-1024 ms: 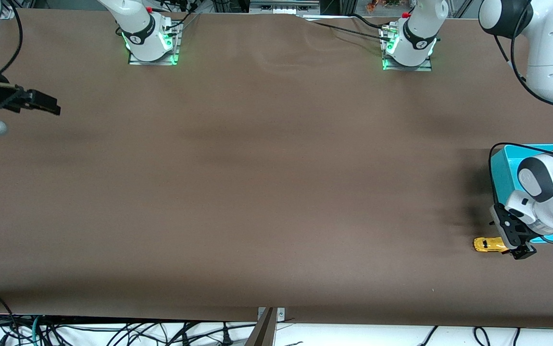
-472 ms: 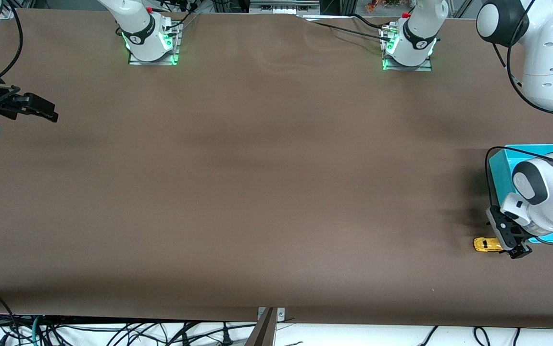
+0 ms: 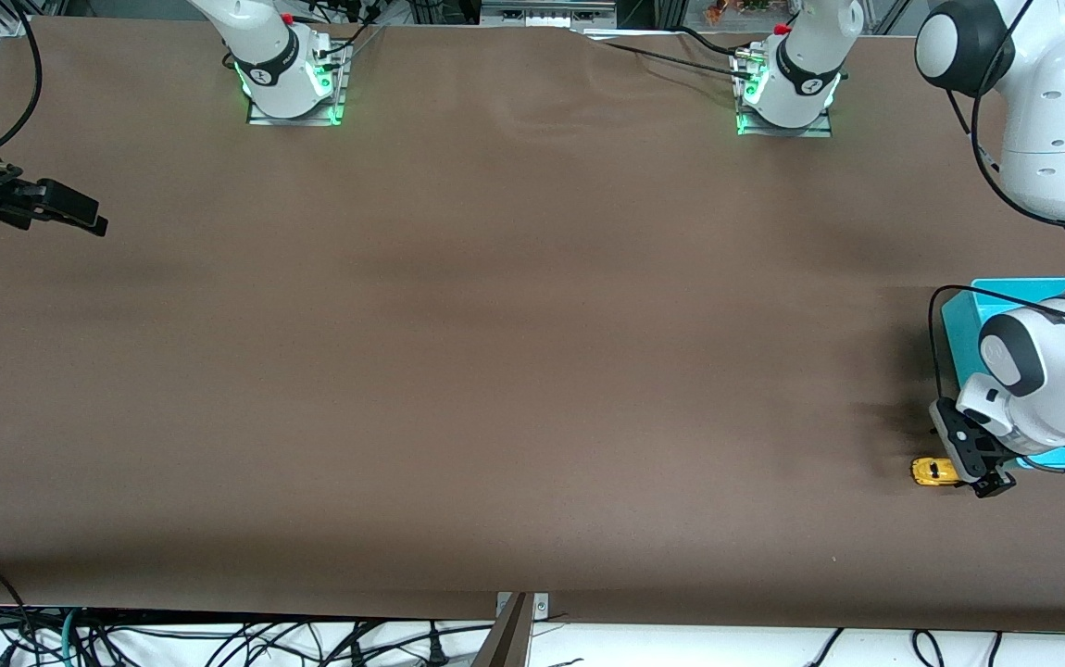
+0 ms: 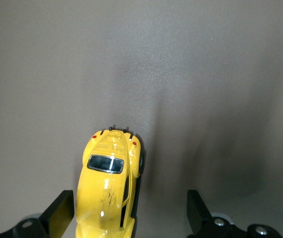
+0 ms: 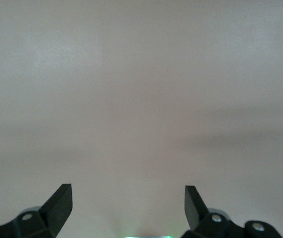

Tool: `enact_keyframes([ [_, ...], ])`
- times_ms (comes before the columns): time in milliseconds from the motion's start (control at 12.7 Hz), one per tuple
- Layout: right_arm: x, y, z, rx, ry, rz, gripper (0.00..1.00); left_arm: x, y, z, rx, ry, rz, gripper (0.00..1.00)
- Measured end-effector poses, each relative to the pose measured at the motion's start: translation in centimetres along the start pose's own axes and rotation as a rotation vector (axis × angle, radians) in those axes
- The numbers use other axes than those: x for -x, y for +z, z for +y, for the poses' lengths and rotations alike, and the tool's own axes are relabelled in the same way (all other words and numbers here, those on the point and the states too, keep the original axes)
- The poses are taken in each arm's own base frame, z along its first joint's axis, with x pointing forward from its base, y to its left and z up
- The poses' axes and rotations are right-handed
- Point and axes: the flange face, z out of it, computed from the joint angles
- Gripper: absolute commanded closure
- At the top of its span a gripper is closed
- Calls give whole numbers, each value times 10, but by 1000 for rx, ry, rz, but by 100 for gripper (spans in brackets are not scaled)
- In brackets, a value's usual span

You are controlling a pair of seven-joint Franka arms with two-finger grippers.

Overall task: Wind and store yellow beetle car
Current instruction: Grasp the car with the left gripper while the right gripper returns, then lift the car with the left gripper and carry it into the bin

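Over the yellow beetle car (image 4: 109,191), left gripper (image 4: 129,218) fingers spread, seemingly not touching; right gripper (image 5: 127,204) waits, open.

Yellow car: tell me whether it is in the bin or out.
Out. The yellow car sits on the table, beside the teal bin.

The tiny glossy toy beetle car (image 4: 109,191) is bright yellow with a dark rear window, small red tail lights and black scuff marks on its roof. It sits on a plain matte brown table (image 3: 495,371), near a teal plastic bin (image 3: 968,329) at the left arm's end. Both arms are white with dark grey joints and black fingers, and their bases glow green.
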Motion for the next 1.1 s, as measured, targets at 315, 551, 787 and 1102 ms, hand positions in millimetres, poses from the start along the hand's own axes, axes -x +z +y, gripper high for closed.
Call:
enact_keyframes([
  [315,-5,6,15,-27,31,-7,0,-2,2,-1,-15,2,-2,55],
  [551,-6,7,19,-30,40,-5,0,-2,-3,-6,-35,3,-3,97],
  [787,-6,7,20,-30,41,-5,0,-4,-5,-8,-41,5,-4,100],
  [1102,-6,7,23,-30,47,-4,0,-21,-23,-18,-67,23,1,100],
])
